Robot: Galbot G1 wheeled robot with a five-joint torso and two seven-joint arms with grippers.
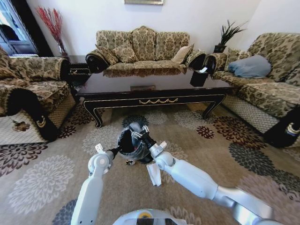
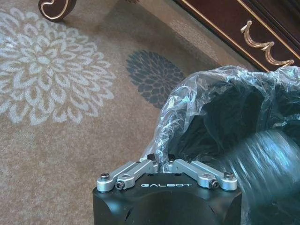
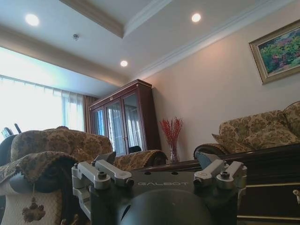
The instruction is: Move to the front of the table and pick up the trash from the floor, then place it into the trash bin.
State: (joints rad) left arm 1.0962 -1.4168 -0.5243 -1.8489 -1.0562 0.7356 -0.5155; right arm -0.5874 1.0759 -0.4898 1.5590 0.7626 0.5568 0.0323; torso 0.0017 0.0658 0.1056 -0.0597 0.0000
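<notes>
the trash bin (image 1: 132, 144) stands on the patterned carpet (image 1: 42, 180) just in front of the robot, nearer than the long dark surface (image 1: 154, 89), with its clear liner bunched at the rim. much of the bin is covered in the head view by the two arms that meet over it, so its far rim and base are hard to make out.

the left tool (image 1: 114, 151) sits at the bin's left rim. in the left wrist view the left tool (image 2: 161, 161) has its fingers drawn together, pinching a fold of the plastic liner (image 2: 220, 98) with the dark bin wall just beyond it. one curved leg of the surface (image 2: 56, 8) and part of its gold scroll trim show far off there.

the right tool (image 1: 136, 132) reaches over the bin's top from the right, its wrist turned upward. in the right wrist view the right tool (image 3: 159, 173) shows two finger mounts set wide, and the fingertips are in view, spread wide apart with nothing between them.

of the trash, one long white paper piece (image 1: 154, 174) lies on the carpet just to the right of the bin and nearer, partly hidden under the right forearm. one small dark item (image 1: 130, 162) lies at the near foot of the bin, too small to identify.
</notes>
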